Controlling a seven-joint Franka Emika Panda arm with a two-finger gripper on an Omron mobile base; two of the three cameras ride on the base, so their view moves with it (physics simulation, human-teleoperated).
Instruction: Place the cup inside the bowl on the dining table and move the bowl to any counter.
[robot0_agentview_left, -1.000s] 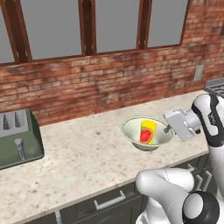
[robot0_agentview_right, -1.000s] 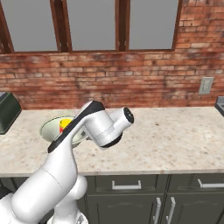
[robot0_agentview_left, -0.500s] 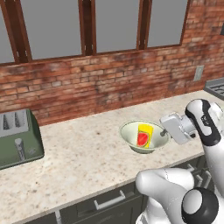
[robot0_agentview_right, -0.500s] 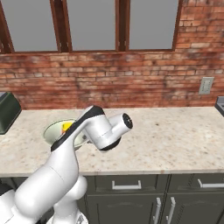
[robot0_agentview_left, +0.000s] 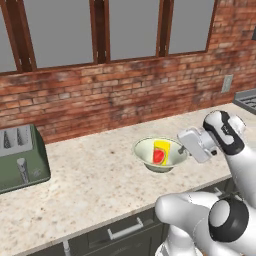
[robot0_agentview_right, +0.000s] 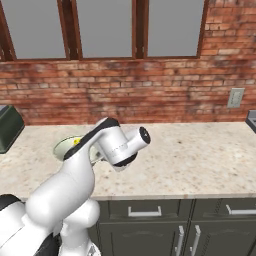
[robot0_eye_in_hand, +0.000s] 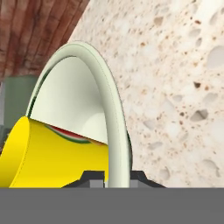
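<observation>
Yellow cup (robot0_agentview_left: 160, 151) in bowl (robot0_agentview_left: 146, 151) on counter (robot0_agentview_left: 95, 180); claw (robot0_eye_in_hand: 117, 178) pinching bowl rim

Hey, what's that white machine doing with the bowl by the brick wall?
A white robot arm is gripping the bowl by its rim, with its jaws closed on the edge nearest it; the gripper straddles that rim in the hand view. The yellow cup already lies inside the bowl. The bowl is over the stone counter below the windows, so the carry looks nearly done. Whether the bowl rests on the counter yet I cannot tell.
</observation>
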